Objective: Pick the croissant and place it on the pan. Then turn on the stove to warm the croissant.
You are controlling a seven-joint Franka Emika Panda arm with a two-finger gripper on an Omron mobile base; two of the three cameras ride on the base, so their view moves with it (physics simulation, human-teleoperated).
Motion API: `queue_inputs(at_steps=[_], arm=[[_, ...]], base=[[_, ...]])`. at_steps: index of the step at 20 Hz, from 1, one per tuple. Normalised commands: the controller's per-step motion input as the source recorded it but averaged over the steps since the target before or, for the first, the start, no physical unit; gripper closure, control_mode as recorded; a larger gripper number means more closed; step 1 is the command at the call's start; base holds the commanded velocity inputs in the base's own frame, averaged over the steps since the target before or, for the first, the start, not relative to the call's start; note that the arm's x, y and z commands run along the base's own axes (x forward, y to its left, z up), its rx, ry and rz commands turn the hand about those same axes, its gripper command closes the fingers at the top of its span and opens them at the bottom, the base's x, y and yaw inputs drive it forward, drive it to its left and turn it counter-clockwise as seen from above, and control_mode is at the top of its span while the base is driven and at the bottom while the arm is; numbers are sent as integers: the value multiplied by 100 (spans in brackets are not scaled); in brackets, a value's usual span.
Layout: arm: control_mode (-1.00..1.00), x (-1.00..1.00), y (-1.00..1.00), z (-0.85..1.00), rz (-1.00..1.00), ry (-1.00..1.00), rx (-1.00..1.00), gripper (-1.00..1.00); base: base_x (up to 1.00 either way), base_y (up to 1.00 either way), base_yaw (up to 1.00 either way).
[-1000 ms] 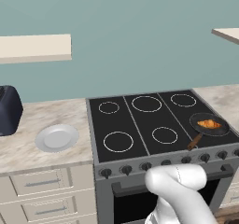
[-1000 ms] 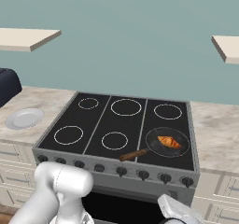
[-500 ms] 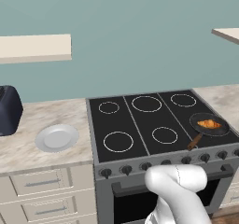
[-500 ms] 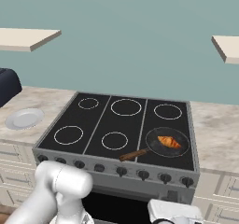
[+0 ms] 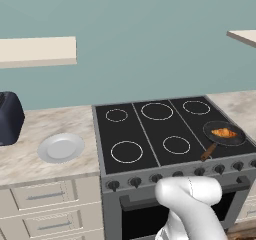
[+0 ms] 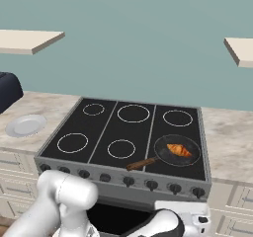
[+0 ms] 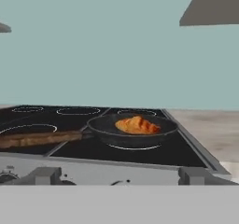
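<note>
The croissant (image 6: pixel 179 150) (image 5: pixel 224 132) (image 7: pixel 137 125) lies inside the dark pan (image 6: pixel 163 158) (image 5: pixel 235 140) (image 7: pixel 116 136) on the front right burner of the stove (image 6: pixel 106 132) (image 5: pixel 145 134). The pan's wooden handle (image 6: pixel 142 163) (image 7: pixel 37 139) points toward the front left. My hand (image 6: pixel 184 216) hangs low in front of the stove's right end, just below its row of knobs (image 6: pixel 150 184). From the hand view I look level across the knobs (image 7: pixel 44 175) at the pan. Nothing sits between the jaws, and their tips are spread wide apart.
A light grey plate (image 5: pixel 61 147) (image 6: pixel 24 125) rests on the counter left of the stove, with a dark toaster (image 5: pixel 9 118) behind it. Marble counter (image 6: pixel 228 142) continues right of the stove. Wall shelves (image 5: pixel 37 51) (image 6: pixel 239 51) hang above both sides.
Low in front of the stove, the hand has edged slightly left. Croissant and pan have stayed put.
</note>
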Motion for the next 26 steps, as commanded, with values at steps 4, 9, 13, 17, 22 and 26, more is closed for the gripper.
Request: queue_inputs(at_steps=[4,9,13,17,22,26], arm=[[-100,46,-2,-18,-6,12,-11,-100],[-100,36,-14,-25,-6,10,-7,-100],[-100,18,-46,-25,-9,5,0,-100],[-100,0,-67,-24,-11,0,0,-100],[-100,3,-32,-15,-5,0,0,-100],[-100,23,-1,-11,0,0,-2,-100]], base=[[0,0,0],[0,0,0],[0,0,0],[0,0,0],[0,0,0],[0,0,0]])
